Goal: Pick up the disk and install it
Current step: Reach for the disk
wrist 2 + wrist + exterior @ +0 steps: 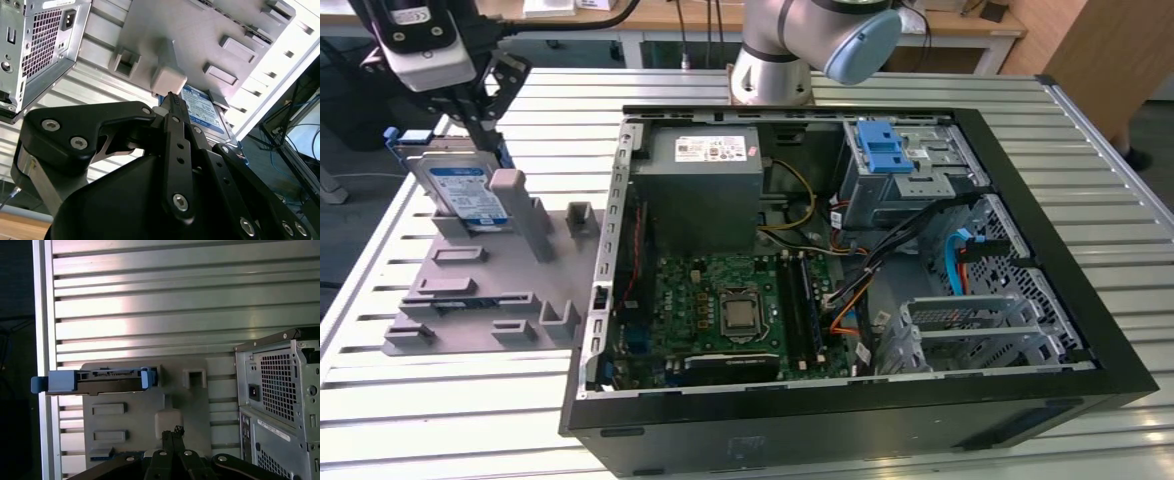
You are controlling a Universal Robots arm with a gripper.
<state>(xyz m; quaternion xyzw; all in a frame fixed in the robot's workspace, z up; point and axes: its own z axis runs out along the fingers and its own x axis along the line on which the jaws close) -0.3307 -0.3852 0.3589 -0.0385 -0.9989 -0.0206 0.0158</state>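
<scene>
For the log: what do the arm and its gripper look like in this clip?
The arm is silver-grey, made of round tube sections with rounded joints, and one joint ends in a pale blue cap. Near the wrist sits a white-and-black housing. The gripper is matt black, built of flat linkage bars pinned with silver screw heads.

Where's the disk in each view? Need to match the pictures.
Exterior view: disk stands upright on the grey fixture plate, exterior view's left of the computer case.
Second wrist view: label face showing, on that plate.
First wrist view: edge-on, blue frame visible, on the plate.
Shared landmark: the fixture plate.
</scene>
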